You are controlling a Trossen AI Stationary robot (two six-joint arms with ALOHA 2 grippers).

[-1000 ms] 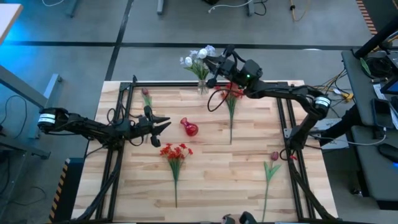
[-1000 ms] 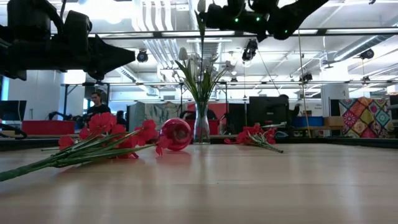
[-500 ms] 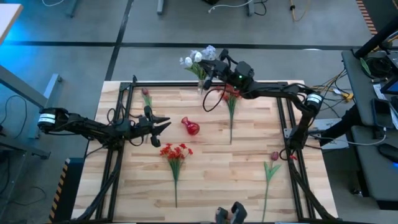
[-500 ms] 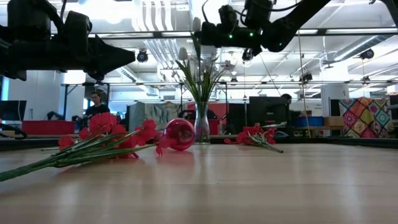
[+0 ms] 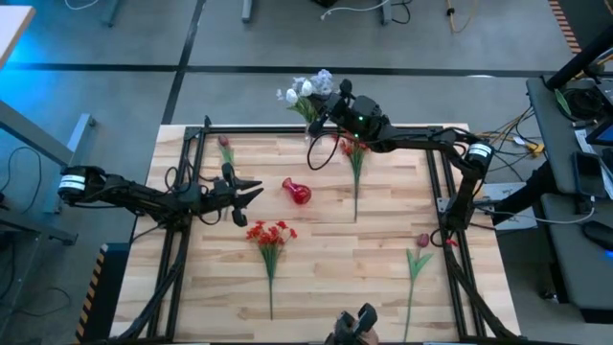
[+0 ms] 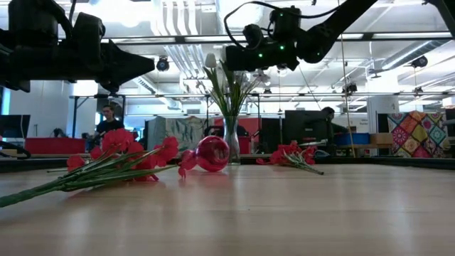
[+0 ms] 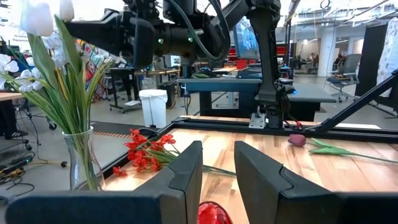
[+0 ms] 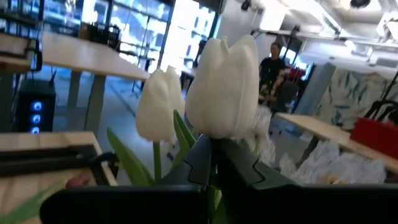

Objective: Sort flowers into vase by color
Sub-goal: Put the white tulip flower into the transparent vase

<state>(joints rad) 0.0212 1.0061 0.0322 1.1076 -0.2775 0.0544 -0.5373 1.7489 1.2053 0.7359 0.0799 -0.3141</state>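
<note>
High view shows the right pincer (image 5: 330, 103) clamped on a white tulip (image 8: 225, 87) over the clear vase (image 6: 231, 140) at upper centre, so release comes next; the left pincer (image 5: 251, 190) waits apart mid-left above the tabletop (image 5: 383, 240).

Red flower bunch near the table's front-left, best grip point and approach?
Grip the red flower bunch on its bare green stem, just below the blooms, coming straight down from above. It lies flat on the table, stem running toward the front edge, so a claw closing across the stem should clear the petals.
</note>
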